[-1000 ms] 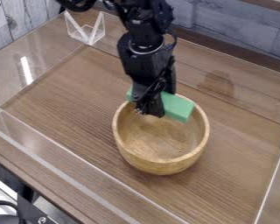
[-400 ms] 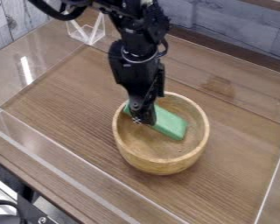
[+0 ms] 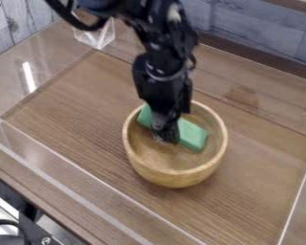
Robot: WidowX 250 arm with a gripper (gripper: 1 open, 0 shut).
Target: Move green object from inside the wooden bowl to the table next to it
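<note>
The black arm enters at the top of the frame, left of the middle, and slants down and to the right. Its bulky wrist hangs over the far part of the wooden bowl, with the claw pointing down into the bowl, just right of the frame's middle. The slender lower parts of the claw reach below the bowl's far rim, and the wrist hides a stretch of that rim.

The claw is spread wide open, its dark fingers set apart. One comes down over the left part of the green block; whether it touches the block I cannot tell. The claw does not have the block gripped.

The block lies inside the bowl, in its upper part, running from near the frame's middle down toward the right wall. Its middle is partly covered by the claw. The bowl sits on the brown table, right of the frame's middle and in its lower half.
</note>
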